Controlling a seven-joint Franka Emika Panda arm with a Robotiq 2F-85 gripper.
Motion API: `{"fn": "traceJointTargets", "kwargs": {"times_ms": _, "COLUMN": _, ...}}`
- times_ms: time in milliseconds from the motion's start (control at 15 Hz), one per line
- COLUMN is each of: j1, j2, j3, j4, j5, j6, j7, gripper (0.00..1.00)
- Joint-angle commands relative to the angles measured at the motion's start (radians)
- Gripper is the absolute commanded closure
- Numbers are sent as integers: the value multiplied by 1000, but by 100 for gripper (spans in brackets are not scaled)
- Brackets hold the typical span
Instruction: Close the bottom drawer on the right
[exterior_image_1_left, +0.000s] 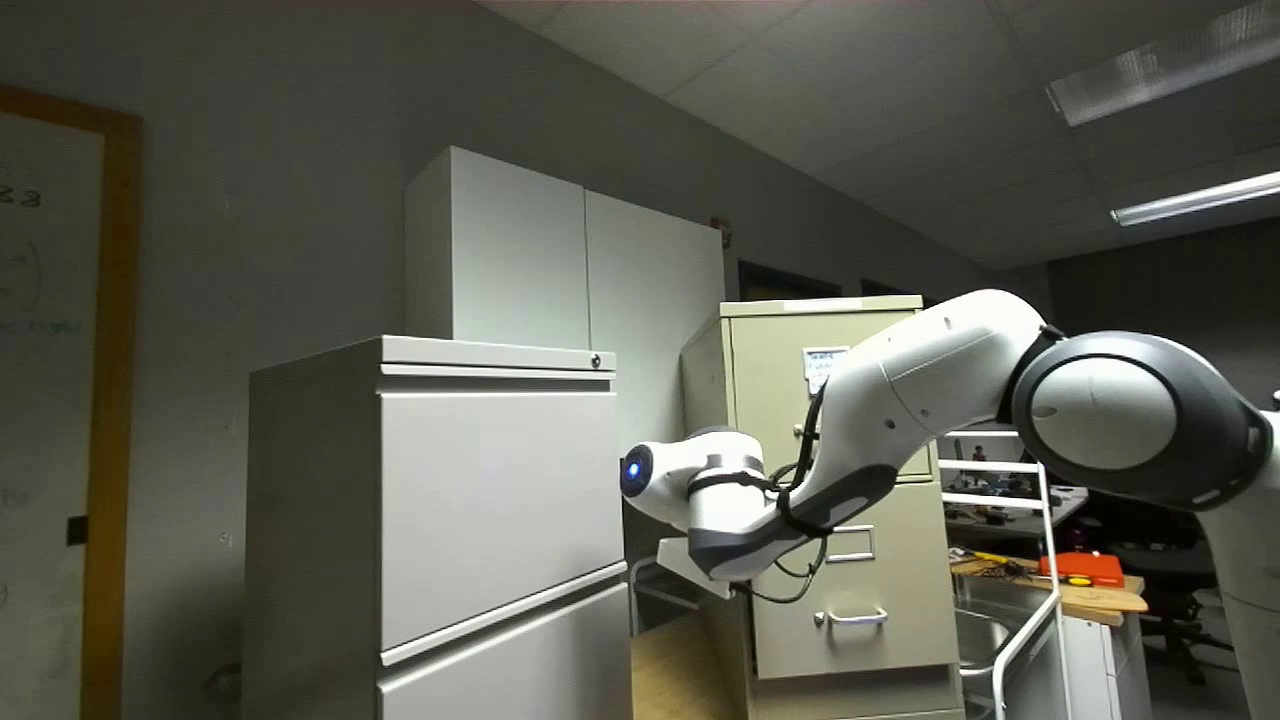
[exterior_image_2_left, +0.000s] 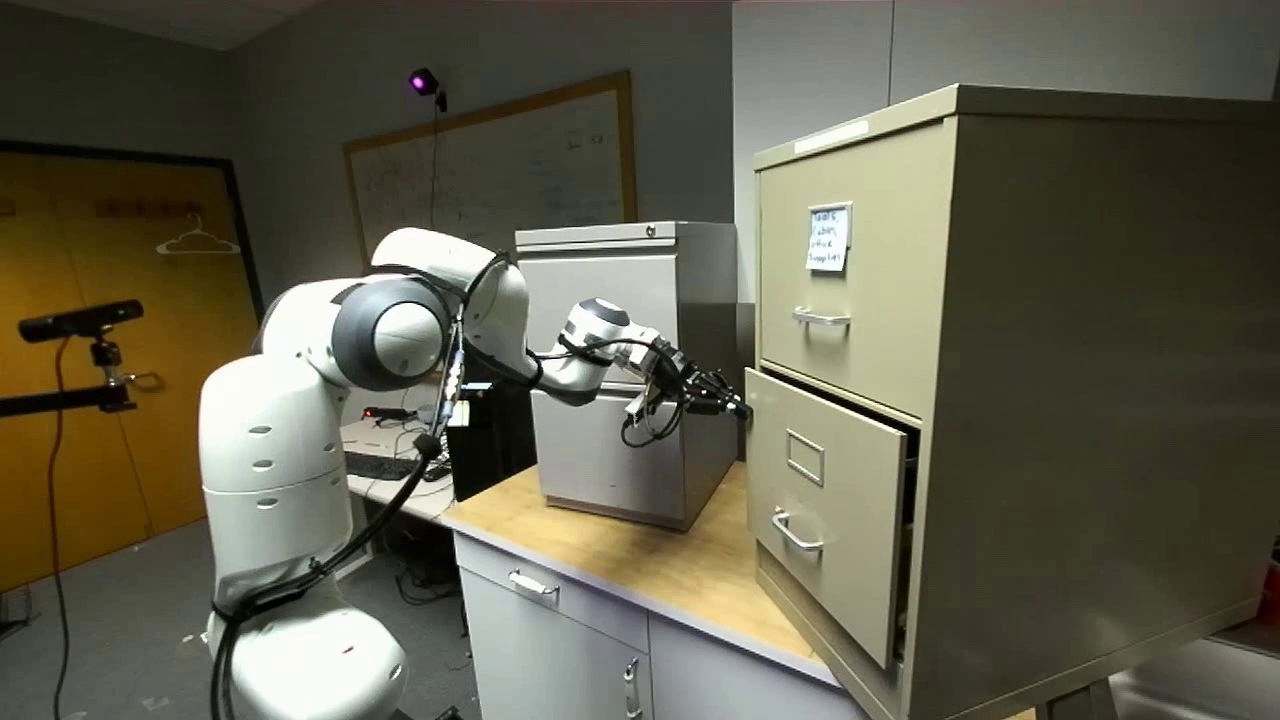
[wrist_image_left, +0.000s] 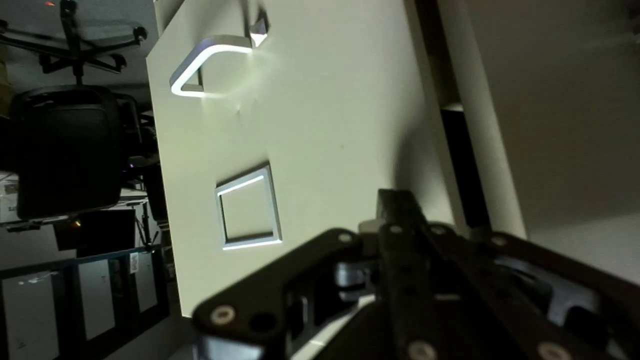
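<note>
The gripper (exterior_image_2_left: 738, 408) has its two fingers (wrist_image_left: 397, 210) pushed together. The tips are right by the front of the bottom drawer (exterior_image_2_left: 840, 500), close to one side edge, but I can't tell if they touch it. That drawer is the low one in the tan cabinet (exterior_image_2_left: 1080, 400), and it sticks out a little, with a dark gap at its top and side in an exterior view. The wrist view shows its shiny handle (wrist_image_left: 190, 67) and label frame (wrist_image_left: 273, 202) turned around, left of the fingers. Behind the gripper, the wrist (exterior_image_2_left: 600, 322) points across and a bit down at the drawer. In an exterior view, a blue light (exterior_image_1_left: 634, 469) glows on the wrist. Farther back, the white arm (exterior_image_2_left: 405, 340) goes up tall from its base (exterior_image_2_left: 310, 650), bends over at the top, and dips down toward the wrist. The grey cabinet (exterior_image_2_left: 600, 460) stands behind the wrist, on a wooden top (exterior_image_2_left: 610, 550).
</note>
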Motion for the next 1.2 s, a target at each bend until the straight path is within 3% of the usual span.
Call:
{"fn": "traceJointTargets", "kwargs": {"times_ms": 0, "j1": -10, "j2": 100, "j3": -10, "j4": 156, "j5": -29, "j6": 14, "j7": -55, "gripper": 100}}
{"fn": "traceJointTargets", "kwargs": {"times_ms": 467, "j1": 2, "j2": 152, "j3": -9, "j4": 227, "j5": -24, "j6": -69, "j7": -53, "gripper": 100}}
{"fn": "traceJointTargets", "kwargs": {"times_ms": 1133, "j1": -3, "j2": 250, "j3": -20, "j4": 431, "j5": 175, "j6": -200, "j7": -184, "gripper": 100}}
